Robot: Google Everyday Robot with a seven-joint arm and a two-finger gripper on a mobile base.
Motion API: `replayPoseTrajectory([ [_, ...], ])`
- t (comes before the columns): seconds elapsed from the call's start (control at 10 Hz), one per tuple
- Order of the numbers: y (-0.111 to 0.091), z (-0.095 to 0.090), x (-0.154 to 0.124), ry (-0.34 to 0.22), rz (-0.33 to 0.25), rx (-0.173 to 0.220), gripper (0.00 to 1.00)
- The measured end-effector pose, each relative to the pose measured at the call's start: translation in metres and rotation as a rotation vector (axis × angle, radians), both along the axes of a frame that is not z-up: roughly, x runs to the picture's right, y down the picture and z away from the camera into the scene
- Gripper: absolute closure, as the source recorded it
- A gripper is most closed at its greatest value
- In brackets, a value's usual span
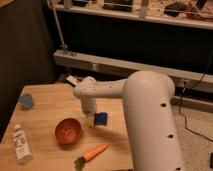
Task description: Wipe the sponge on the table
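Observation:
The sponge point(102, 119), a small dark-blue block, rests on the light wooden table point(47, 107) right of the centre. My gripper point(94, 116) reaches down from the white arm and is shut on the sponge's left side, pressing it against the tabletop. The fingers are mostly hidden behind the wrist and the sponge.
An orange bowl point(68, 131) sits just left of and in front of the sponge. A carrot point(93, 152) lies near the front edge. A clear bottle point(21, 145) stands front left, a grey-blue cup point(26, 101) far left, a wrapped bar point(73, 80) at the back edge.

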State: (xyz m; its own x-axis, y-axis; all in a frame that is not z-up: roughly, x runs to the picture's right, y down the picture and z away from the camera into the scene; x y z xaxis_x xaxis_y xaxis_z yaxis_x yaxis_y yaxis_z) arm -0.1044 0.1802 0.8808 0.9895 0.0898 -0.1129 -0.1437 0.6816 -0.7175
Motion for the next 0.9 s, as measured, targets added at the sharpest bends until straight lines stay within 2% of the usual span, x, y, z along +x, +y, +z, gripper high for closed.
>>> replayPoseTrajectory([
  [0.3,-0.017,0.017,-0.03,-0.034,0.029,0.025,0.78],
  [0.6,-0.063,0.035,-0.062,-0.063,0.059,0.103,0.78],
  [0.9,-0.098,0.054,-0.073,-0.052,0.105,0.149,0.78],
])
